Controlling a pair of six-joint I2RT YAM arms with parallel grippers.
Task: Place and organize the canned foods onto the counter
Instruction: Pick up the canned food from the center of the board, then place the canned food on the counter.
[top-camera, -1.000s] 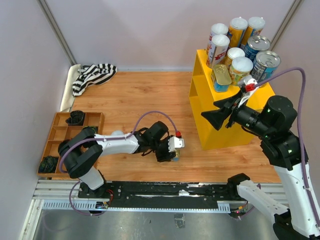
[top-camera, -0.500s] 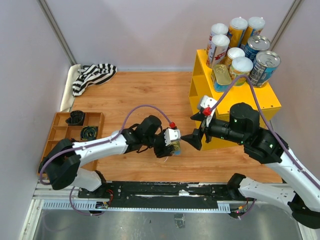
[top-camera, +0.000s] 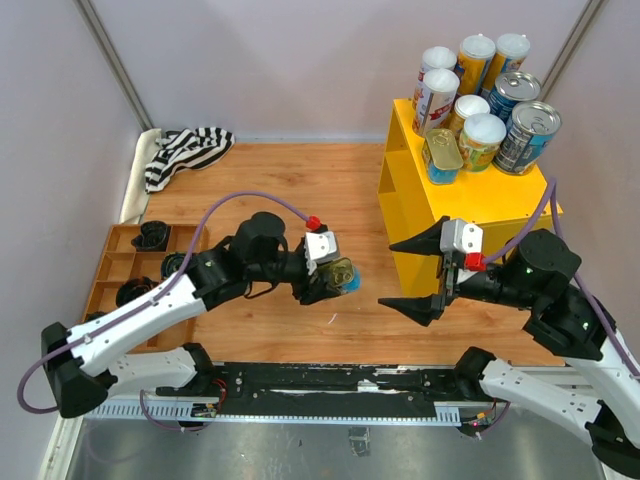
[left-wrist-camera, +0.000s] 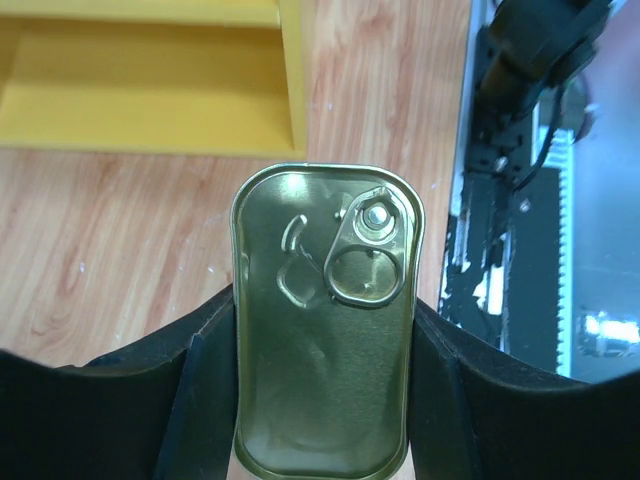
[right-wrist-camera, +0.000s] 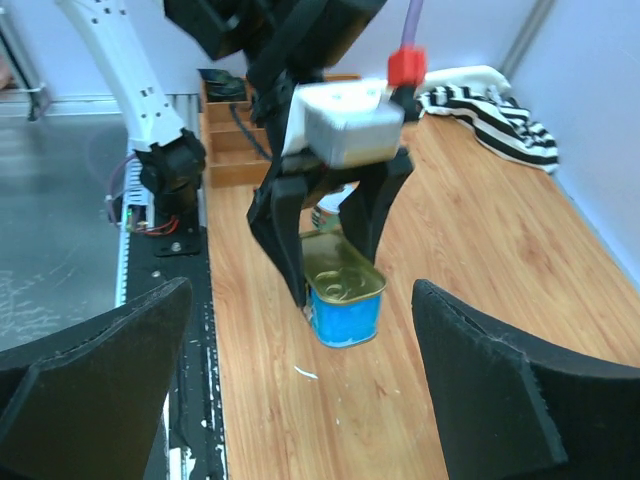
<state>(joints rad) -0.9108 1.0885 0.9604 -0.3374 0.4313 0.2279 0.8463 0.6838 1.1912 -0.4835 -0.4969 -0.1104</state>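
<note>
While the left arm's fingers (top-camera: 321, 288) pinch a flat gold tin (top-camera: 343, 274) over the middle of the tabletop (top-camera: 290, 185), the top view puts it left of the yellow counter (top-camera: 500, 200), apart from that box's near left edge. The right arm's fingers (top-camera: 418, 241) are spread wide just right of the tin, before the counter's front face. The counter's far top is crowded with other cans (top-camera: 480, 95); the near part shows plain yellow. A wooden tray (top-camera: 105, 268) and striped cloth (top-camera: 187, 148) lie far left.

The left wrist view shows the tin's pull-ring lid (left-wrist-camera: 325, 330), dark fingers against both long sides, the counter (left-wrist-camera: 140, 90) beyond.

The right wrist view shows the tin's blue wall (right-wrist-camera: 345, 315), with wood around it.
</note>
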